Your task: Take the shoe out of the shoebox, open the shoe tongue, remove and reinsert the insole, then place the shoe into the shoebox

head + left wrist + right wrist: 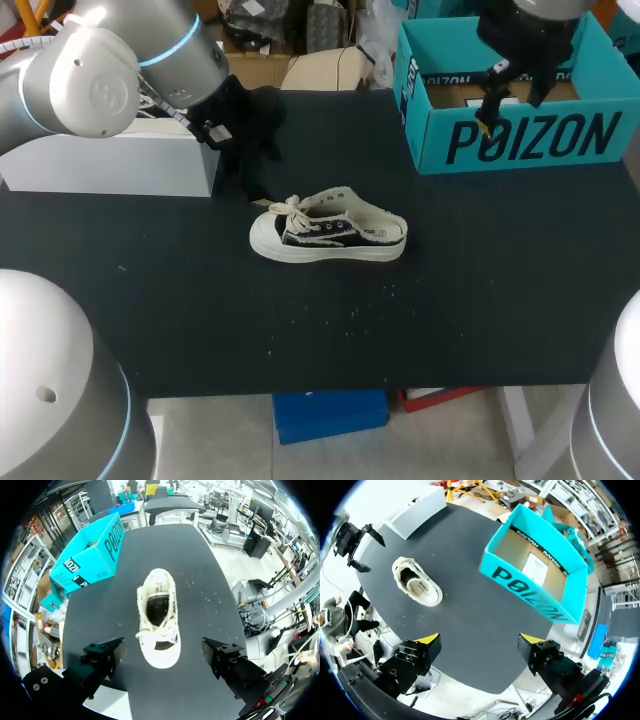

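Shoe, cream canvas low-top with black side panel (330, 235), sits on sole mid black table (480, 300), outside teal cardboard shoebox (520, 140). Toe points toward left gripper (162, 647): nearer, jaws apart, seemingly hovering. Right gripper (480, 641) above table in front of shoebox, jaws apart.

A black table (450, 330) carries a cream-and-black shoe (328, 237) at its middle, an open teal shoebox (520, 140) far right and a pale grey box (110, 165) far left.

Silver-grey arms (100, 80), blue rings (172, 50); black screw-studded jaws, yellow tips (430, 639).
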